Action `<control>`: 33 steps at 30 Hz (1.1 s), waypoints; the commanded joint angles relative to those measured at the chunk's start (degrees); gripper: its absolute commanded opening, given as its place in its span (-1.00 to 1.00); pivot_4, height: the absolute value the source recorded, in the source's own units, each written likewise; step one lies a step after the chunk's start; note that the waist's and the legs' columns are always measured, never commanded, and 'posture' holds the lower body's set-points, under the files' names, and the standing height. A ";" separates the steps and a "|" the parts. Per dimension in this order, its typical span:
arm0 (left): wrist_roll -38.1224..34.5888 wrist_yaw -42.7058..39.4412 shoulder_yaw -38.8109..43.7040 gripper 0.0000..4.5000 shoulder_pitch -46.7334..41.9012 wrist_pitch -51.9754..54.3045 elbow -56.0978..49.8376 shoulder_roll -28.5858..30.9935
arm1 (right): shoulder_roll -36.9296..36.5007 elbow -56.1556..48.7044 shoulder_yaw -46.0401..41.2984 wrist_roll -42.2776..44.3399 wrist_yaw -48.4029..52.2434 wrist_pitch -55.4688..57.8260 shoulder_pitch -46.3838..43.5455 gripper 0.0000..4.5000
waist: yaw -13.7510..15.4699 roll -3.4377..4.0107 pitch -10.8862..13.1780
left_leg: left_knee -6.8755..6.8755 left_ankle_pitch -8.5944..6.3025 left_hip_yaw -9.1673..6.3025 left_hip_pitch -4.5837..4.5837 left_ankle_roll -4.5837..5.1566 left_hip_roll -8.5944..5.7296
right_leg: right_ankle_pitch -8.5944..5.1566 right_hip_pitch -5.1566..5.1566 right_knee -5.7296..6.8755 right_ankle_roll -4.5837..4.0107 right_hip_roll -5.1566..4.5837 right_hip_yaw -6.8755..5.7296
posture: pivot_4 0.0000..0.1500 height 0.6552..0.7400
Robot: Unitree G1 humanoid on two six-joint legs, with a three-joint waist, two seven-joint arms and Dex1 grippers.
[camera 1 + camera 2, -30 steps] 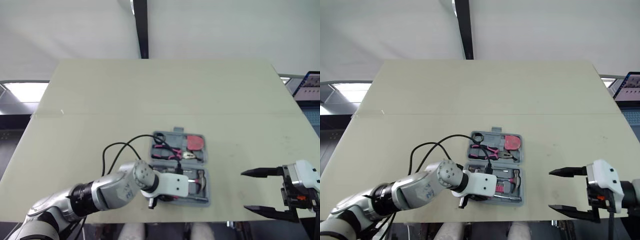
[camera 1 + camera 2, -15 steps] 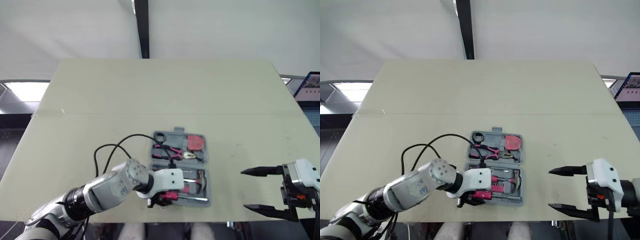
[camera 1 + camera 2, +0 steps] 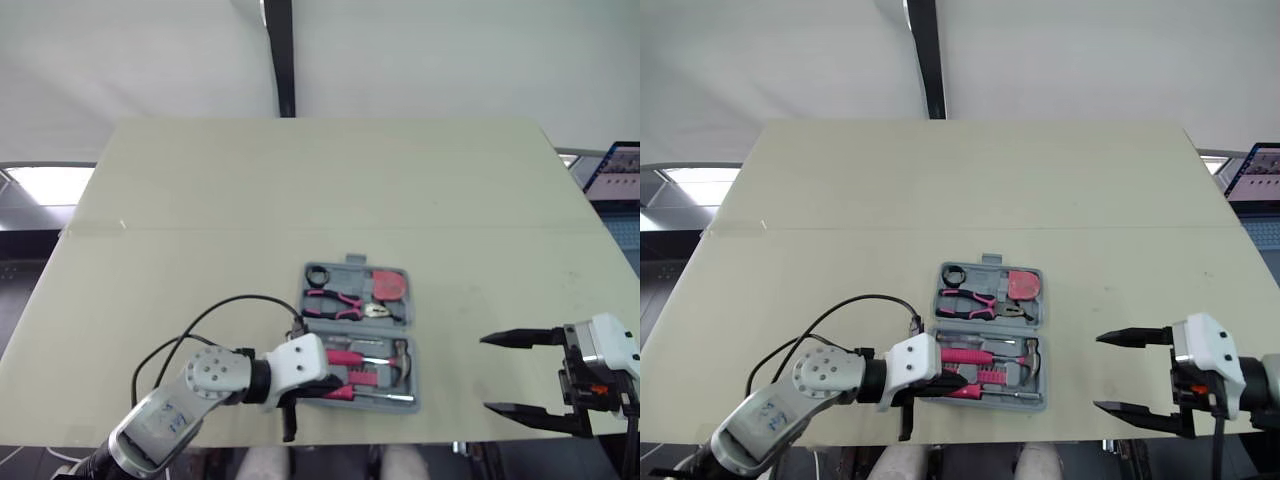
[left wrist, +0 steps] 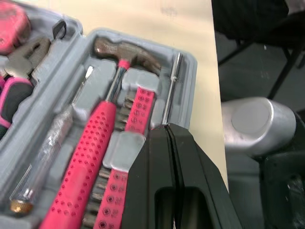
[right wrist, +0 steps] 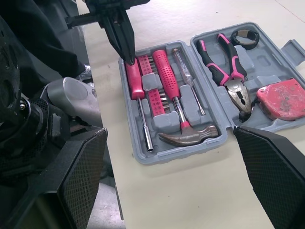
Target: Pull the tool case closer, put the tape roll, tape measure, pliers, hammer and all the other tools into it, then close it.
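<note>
Tool case [image 5: 264, 71]: open on bench [image 3: 200, 200], tools seated.
Left fingers [image 4: 157, 157]: clenched, empty, at case edge.
Right fingers [image 3: 515, 338]: released, well apart.

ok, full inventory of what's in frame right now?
table: 1, pale yellow-green, under everything
tool case: 1, grey, open flat near the table's front edge
tape roll: 1, black, far half of case
pliers: 1, pink and black handles, far half
tape measure: 1, red, far half
hammer: 1, pink handle, near half
screwdriver: 1, clear handle, beside the hammer
driver: 1, pink handle, outer slot of near half
left gripper: 1, black, shut, tips by the driver's handle
right gripper: 1, black, open, right of the case
</note>
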 commanded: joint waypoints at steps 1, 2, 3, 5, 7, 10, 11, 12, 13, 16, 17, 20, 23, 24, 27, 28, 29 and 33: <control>2.39 0.39 -0.96 -0.99 0.06 -5.64 3.50 -1.34 | 0.12 -0.17 -0.48 0.50 -0.29 -0.54 -0.38 1.00 | -0.06 0.01 0.00 | -0.01 0.00 0.01 -0.01 0.00 0.00 | 0.00 -0.02 0.00 0.00 0.00 0.00 | 1.00 1.00; 3.45 0.54 -1.59 -0.99 -0.24 -7.04 4.88 -1.71 | 0.08 -0.03 -0.48 0.43 -0.22 -0.60 -0.48 1.00 | -0.09 0.02 -0.01 | -0.01 0.00 0.01 0.00 0.00 0.00 | 0.00 -0.02 0.01 0.00 0.00 0.00 | 1.00 1.00; 4.40 0.65 -2.13 -0.99 -0.51 -8.35 6.26 -2.21 | -0.01 0.11 -0.51 0.44 -0.18 -0.55 -0.64 1.00 | -0.13 0.02 -0.01 | -0.02 0.00 0.02 0.00 0.00 -0.01 | 0.00 -0.02 0.01 0.00 0.00 -0.01 | 1.00 1.00; 5.39 -0.14 -3.21 -0.99 -0.84 -10.28 7.99 -2.80 | -0.17 0.30 -0.62 0.45 -0.08 -0.43 -0.87 1.00 | -0.20 0.03 -0.02 | -0.02 0.00 0.02 0.00 0.00 -0.01 | 0.00 -0.03 0.02 0.00 0.00 0.00 | 1.00 1.00; 6.13 -0.73 -3.99 -0.99 -1.05 -11.15 9.02 -3.17 | -0.29 0.33 -1.02 0.52 0.13 -0.36 -0.78 1.00 | -0.23 0.03 -0.02 | -0.02 0.00 0.02 0.00 0.00 -0.01 | 0.00 -0.04 0.02 0.00 0.00 -0.01 | 1.00 1.00; 7.04 -1.18 -4.60 -0.99 -1.02 -11.90 10.07 -3.40 | -0.37 0.36 -1.33 0.44 0.21 -0.38 -0.61 1.00 | -0.22 0.03 -0.02 | -0.02 0.00 0.02 0.00 0.00 -0.01 | 0.00 -0.03 0.02 0.00 0.00 -0.01 | 1.00 1.00; 7.39 -1.42 -4.78 -0.99 -0.85 -12.33 10.43 -3.42 | -0.40 0.41 -1.44 0.43 0.25 -0.39 -0.55 1.00 | -0.25 0.03 -0.02 | -0.02 0.00 0.02 0.00 0.00 -0.01 | 0.00 -0.03 0.02 0.00 0.00 -0.02 | 1.00 1.00; 7.82 -1.78 -5.10 -0.99 -0.73 -12.82 10.74 -3.35 | -0.45 0.46 -1.62 0.42 0.32 -0.42 -0.46 1.00 | -0.27 0.03 -0.02 | -0.03 0.00 0.02 0.00 0.00 -0.01 | 0.00 -0.03 0.02 0.00 0.00 -0.01 | 1.00 1.00; 8.14 -2.06 -5.38 -0.99 -0.64 -13.16 10.99 -3.33 | -0.51 0.50 -1.73 0.42 0.33 -0.40 -0.41 1.00 | -0.27 0.03 -0.02 | -0.02 0.00 0.02 0.00 0.00 -0.01 | 0.00 -0.04 0.02 0.00 0.00 -0.02 | 1.00 1.00; 8.92 -2.20 -5.83 -0.99 -0.61 -13.67 11.91 -3.78 | -0.59 0.52 -1.89 0.40 0.22 -0.37 -0.41 1.00 | -0.25 0.03 -0.02 | -0.02 0.00 0.02 0.00 0.00 0.00 | 0.00 -0.03 0.02 0.00 0.00 -0.01 | 1.00 1.00; 9.31 -2.19 -6.11 -0.99 -0.51 -13.78 12.44 -3.93 | -0.58 0.55 -2.03 0.39 0.24 -0.39 -0.34 1.00 | -0.26 0.04 -0.02 | -0.02 0.00 0.02 0.00 0.00 -0.01 | 0.00 -0.03 0.02 0.00 0.00 -0.01 | 1.00 1.00; 10.06 -2.14 -6.54 -0.99 -0.06 -13.84 13.44 -4.18 | -0.62 0.56 -2.35 0.40 0.29 -0.35 -0.17 1.00 | -0.25 0.05 -0.03 | -0.02 0.00 0.02 0.00 0.00 -0.01 | 0.00 -0.03 0.02 0.00 0.00 -0.02 | 1.00 1.00; 10.51 -2.24 -6.62 -0.99 0.29 -13.72 14.02 -4.16 | -0.67 0.61 -2.37 0.38 0.25 -0.35 -0.21 1.00 | -0.25 0.06 -0.04 | -0.02 0.00 0.02 0.01 0.00 -0.01 | 0.00 -0.02 0.02 0.00 0.00 -0.02 | 1.00 1.00; 10.62 -2.36 -6.66 -0.99 0.34 -13.76 14.03 -4.09 | -0.68 0.63 -2.40 0.39 0.27 -0.35 -0.21 1.00 | -0.25 0.06 -0.04 | -0.03 0.00 0.02 0.01 0.00 0.00 | 0.00 -0.02 0.02 0.00 0.00 -0.02 | 1.00 1.00; 11.30 -3.02 -7.36 -0.99 1.22 -14.34 14.44 -3.11 | -0.76 0.83 -2.25 0.35 0.24 -0.37 -0.47 1.00 | -0.28 0.07 -0.04 | -0.03 0.00 0.02 0.01 0.00 -0.01 | 0.00 -0.02 0.02 0.00 0.00 -0.02 | 1.00 1.00; 11.63 -3.15 -7.62 -0.99 1.50 -14.71 14.63 -2.81 | -0.82 0.94 -2.17 0.33 0.24 -0.40 -0.61 1.00 | -0.31 0.07 -0.04 | -0.03 0.00 0.02 0.01 0.00 -0.01 | 0.00 -0.02 0.02 0.00 0.00 -0.02 | 1.00 1.00; 12.01 -3.26 -7.88 -0.99 1.69 -15.12 14.92 -2.55 | -0.89 1.02 -2.00 0.32 0.18 -0.36 -0.82 1.00 | -0.32 0.09 -0.06 | -0.04 0.00 0.02 0.02 0.00 0.00 | 0.00 -0.02 0.02 0.00 0.00 -0.01 | 1.00 1.00; 13.51 -3.13 -8.38 -0.99 2.29 -17.00 16.94 -2.39 | -0.93 1.06 -1.70 0.30 0.12 -0.32 -1.05 1.00 | -0.27 0.15 -0.09 | -0.04 0.00 0.02 0.02 0.00 0.00 | 0.00 -0.01 0.01 0.00 0.00 -0.01 | 1.00 1.00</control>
